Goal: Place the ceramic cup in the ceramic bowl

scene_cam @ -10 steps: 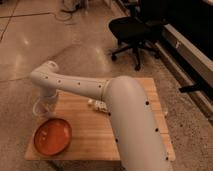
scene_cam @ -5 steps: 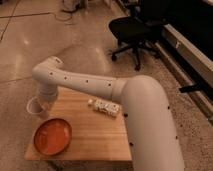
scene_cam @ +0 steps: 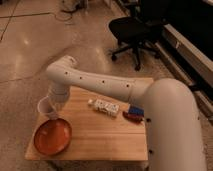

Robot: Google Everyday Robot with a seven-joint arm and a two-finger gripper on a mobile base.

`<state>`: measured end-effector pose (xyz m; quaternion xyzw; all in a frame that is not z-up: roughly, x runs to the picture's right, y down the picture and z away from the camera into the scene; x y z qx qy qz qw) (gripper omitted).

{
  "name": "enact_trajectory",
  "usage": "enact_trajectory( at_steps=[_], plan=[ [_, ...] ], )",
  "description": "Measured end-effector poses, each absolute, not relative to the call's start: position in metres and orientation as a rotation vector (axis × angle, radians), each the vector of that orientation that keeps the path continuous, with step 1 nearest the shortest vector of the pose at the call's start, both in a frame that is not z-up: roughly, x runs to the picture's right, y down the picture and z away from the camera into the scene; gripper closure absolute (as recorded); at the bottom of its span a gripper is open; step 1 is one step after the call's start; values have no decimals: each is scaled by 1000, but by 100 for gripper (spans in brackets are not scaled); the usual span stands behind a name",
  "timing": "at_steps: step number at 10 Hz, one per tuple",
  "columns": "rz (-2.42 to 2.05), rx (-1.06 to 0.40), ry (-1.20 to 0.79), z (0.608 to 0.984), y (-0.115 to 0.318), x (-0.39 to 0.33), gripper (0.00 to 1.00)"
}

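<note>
The ceramic cup (scene_cam: 44,106), small and plain white, hangs in the air at the table's left edge, just beyond the far rim of the ceramic bowl (scene_cam: 52,137). The bowl is a shallow orange-red dish on the front left corner of the wooden table (scene_cam: 100,135). My gripper (scene_cam: 53,105) comes down from the white arm's elbow and is shut on the cup, gripping its right side. The fingers are mostly hidden by the wrist and the cup.
A white patterned bottle (scene_cam: 104,106) lies on its side at the table's middle. A small blue and red object (scene_cam: 134,113) lies to its right, beside my arm. A black office chair (scene_cam: 131,29) stands on the floor behind the table.
The cup stays held in the gripper above the table's left edge. It has shifted slightly right, closer over the bowl's far rim.
</note>
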<state>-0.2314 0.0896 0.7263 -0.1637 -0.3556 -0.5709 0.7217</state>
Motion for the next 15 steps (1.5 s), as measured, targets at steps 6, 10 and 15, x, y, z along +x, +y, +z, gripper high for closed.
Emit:
enact_trajectory(
  at_steps=[6,10,15],
  plan=[
    [-1276,-422,-805,709,134,-188,100],
    [-1338,-443,-862,695,168,-203,99],
    [-1410,-441,-885,696,191,-240,53]
  ],
)
